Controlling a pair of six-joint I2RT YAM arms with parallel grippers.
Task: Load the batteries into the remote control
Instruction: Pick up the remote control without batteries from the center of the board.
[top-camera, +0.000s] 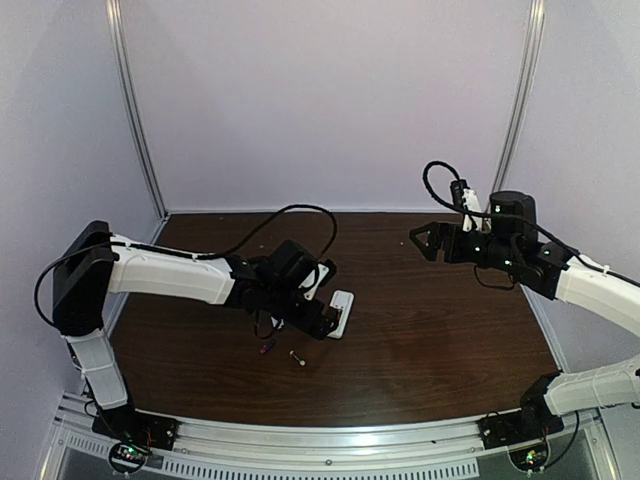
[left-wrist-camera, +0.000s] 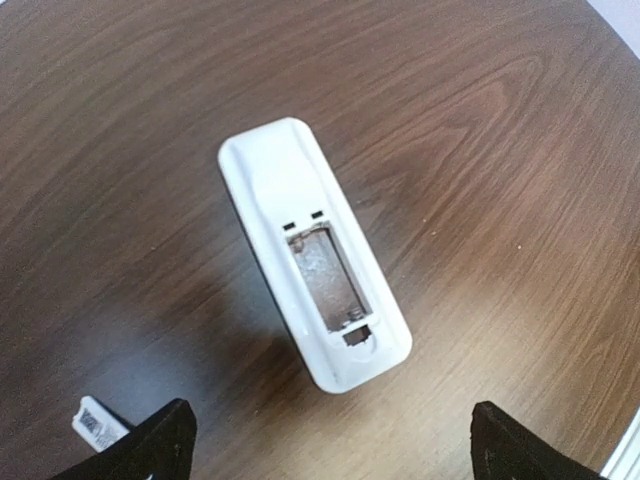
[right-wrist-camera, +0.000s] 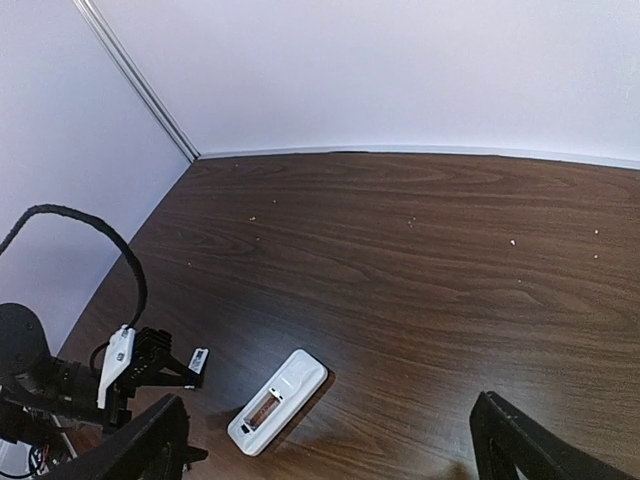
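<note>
The white remote control (left-wrist-camera: 300, 200) lies flat on the dark wood table (top-camera: 430, 340) with its battery bay (left-wrist-camera: 328, 278) facing up, uncovered and empty. My left gripper (left-wrist-camera: 335, 452) hovers just over the remote's bay end, open, with nothing between its fingers. In the top view the left gripper (top-camera: 318, 322) sits beside the remote (top-camera: 342, 312). Two small batteries (top-camera: 267, 348) (top-camera: 296, 357) lie loose on the table nearer the front edge. My right gripper (top-camera: 418, 241) is raised at the right, open and empty, and looks down on the remote (right-wrist-camera: 278, 400) from far off.
A small white labelled tag (left-wrist-camera: 98, 425) shows beside the left finger. A black cable (top-camera: 300, 215) loops over the left arm. Pale walls close the table at the back and sides, and a metal rail (top-camera: 330, 440) runs along the front edge.
</note>
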